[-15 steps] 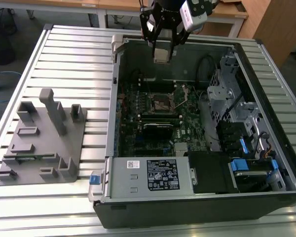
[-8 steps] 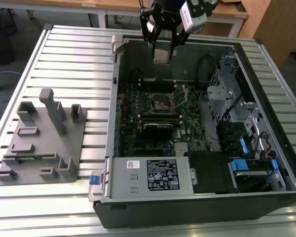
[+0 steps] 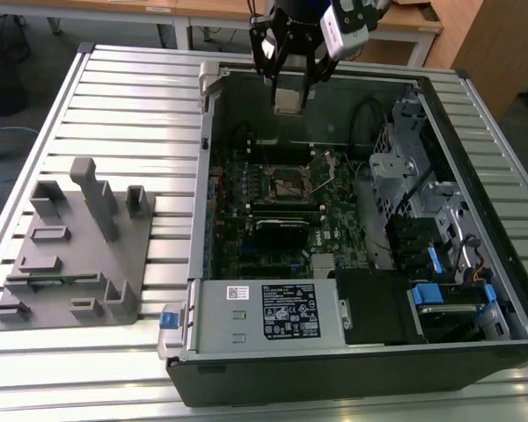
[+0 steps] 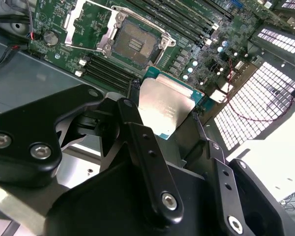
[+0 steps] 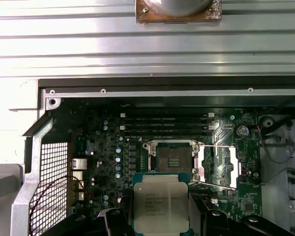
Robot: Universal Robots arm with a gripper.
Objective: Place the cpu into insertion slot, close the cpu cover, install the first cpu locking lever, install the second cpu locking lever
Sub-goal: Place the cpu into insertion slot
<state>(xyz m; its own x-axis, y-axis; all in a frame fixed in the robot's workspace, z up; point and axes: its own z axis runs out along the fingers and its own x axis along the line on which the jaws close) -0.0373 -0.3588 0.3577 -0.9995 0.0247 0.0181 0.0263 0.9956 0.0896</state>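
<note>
On the exterior view's left you have a grey fixture [image 3: 70,246]. Right of it, over the open case [image 3: 334,374], your gripper [image 3: 290,90] hangs with its fingers pinching the cpu [image 3: 289,104] by its edges, well above the bare slot [image 3: 290,183]. The cover [image 5: 234,169] lies swung open just beside the slot.
</note>
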